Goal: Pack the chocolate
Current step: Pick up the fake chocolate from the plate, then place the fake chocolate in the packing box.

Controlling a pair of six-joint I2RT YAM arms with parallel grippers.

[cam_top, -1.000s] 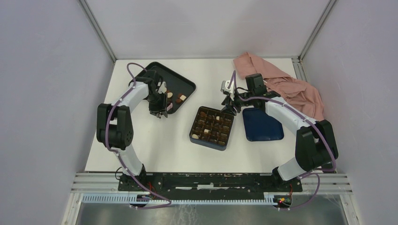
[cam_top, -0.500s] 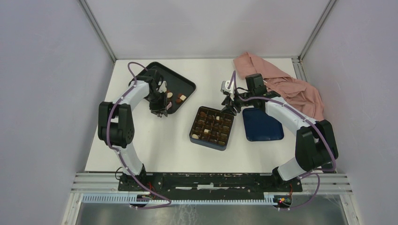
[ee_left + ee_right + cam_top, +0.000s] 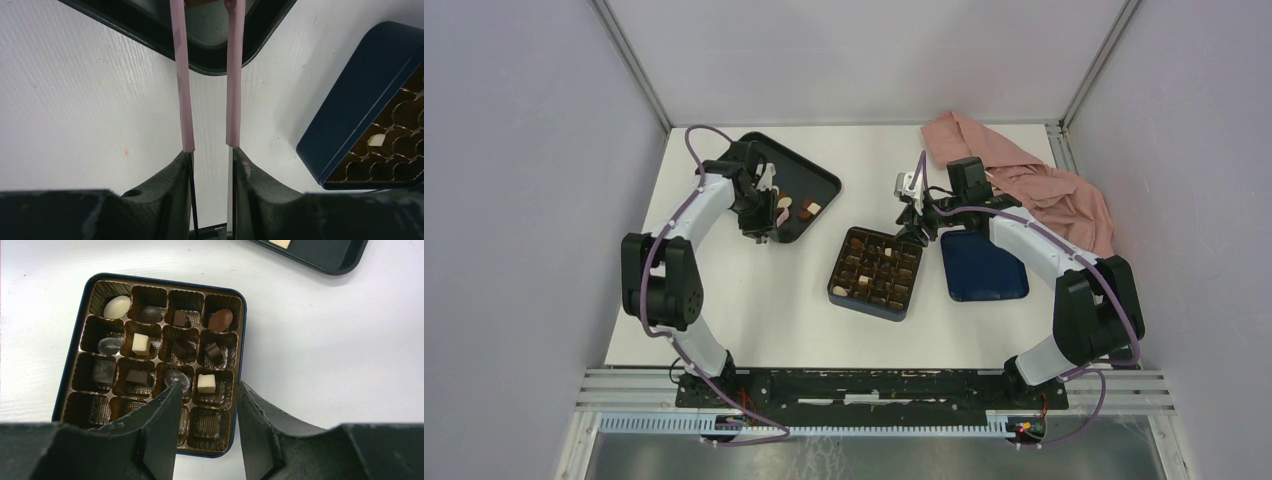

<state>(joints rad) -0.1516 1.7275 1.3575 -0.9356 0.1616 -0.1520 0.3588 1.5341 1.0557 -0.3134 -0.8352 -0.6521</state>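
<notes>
The left arm (image 3: 686, 215) reaches out over the black tray (image 3: 819, 178). The left gripper (image 3: 206, 15) points at its near corner, holding pink-tipped tongs, their arms a narrow gap apart, tips cropped — whether they grip cannot be told. Loose chocolate (image 3: 784, 203) lies just beyond. The right gripper (image 3: 208, 387) hangs spread and empty above the blue box (image 3: 241, 340) — filled cells beneath.

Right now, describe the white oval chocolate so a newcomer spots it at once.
Start at the dark blue box with brown cells. In the right wrist view, its top-left corner cell holds the white oval chocolate. The other pale pieces are small cubes; this one is rounded and larger.
</notes>
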